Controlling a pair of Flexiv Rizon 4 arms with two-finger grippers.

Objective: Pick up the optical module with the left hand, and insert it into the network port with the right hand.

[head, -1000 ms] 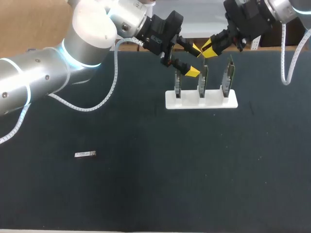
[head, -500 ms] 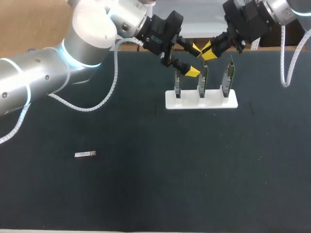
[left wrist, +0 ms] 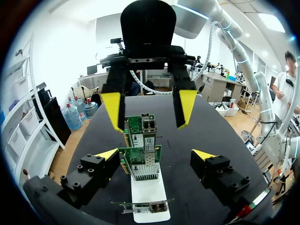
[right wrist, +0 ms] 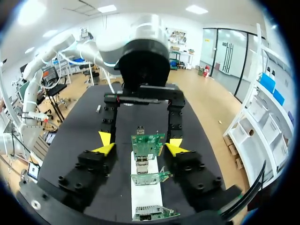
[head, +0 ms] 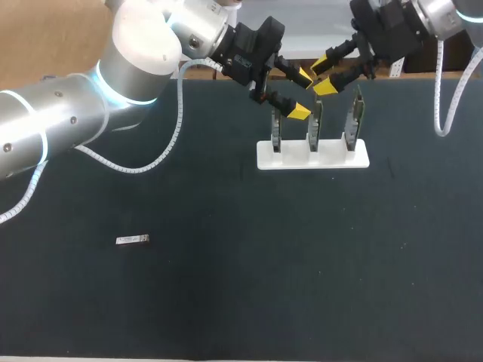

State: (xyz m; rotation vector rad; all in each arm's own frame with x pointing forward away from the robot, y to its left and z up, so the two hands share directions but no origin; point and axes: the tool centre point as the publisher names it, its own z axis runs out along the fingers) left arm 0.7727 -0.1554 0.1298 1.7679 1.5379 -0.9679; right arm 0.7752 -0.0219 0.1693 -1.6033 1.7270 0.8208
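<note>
Silvery metal, small slim bar: optical module (head: 133, 240) lies flat on the dark surface (head: 226, 302), approx 8 o'clock in head view. It sits alone, well apart from both arms.

Judged: light, rigid, smooth-sided, so may slip. It is thin, so the fingertips must come down nearly onto the surface. Best hold prob. across the long sides near one end, leaving the plug end free for handover + insertion. Contact end likely delicate; no squeeze there.

White holder (head: 312, 155) at approx 2 o'clock has three slots, one green card (head: 317, 124) upright in each, 3 cards total. Metal port cages (left wrist: 143, 169) show on card edges in left wrist view. One on the middle card has a module plugged in; the others look vacant, tho can't confirm for every one.

Left hand (head: 302, 93): wide, empty, hovering over the holder's cards. Right hand (head: 323, 75): wide too, empty, at approx 1 o'clock of left hand, facing it over the cards. Neither touches a card as far as can tell.
</note>
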